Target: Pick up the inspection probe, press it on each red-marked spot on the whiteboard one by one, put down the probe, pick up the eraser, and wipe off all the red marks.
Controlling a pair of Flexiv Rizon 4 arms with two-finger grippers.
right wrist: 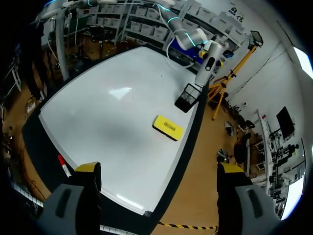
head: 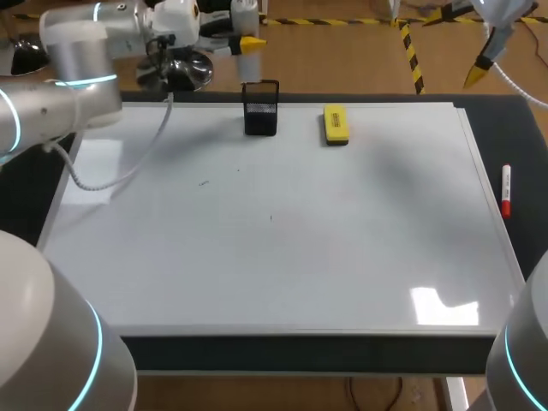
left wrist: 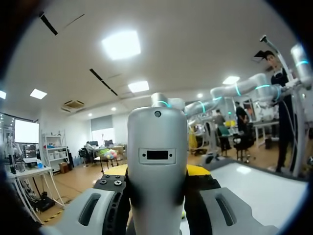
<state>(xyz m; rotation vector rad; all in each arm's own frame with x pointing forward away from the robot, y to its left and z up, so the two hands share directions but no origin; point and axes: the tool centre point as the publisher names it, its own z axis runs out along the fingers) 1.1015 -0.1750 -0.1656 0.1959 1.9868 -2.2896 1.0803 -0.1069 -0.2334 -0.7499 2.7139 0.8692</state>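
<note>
Left fingers (left wrist: 93, 210) grip the probe (left wrist: 157, 161), which half hides their tips, near the holder (head: 261, 109) at top centre beside the eraser (head: 336, 124); right fingers (right wrist: 80, 193) spread wide.

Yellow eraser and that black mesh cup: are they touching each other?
Apart. The head view shows a strip of bare whiteboard between the yellow eraser and the black mesh cup; the right wrist view shows the same gap.
</note>
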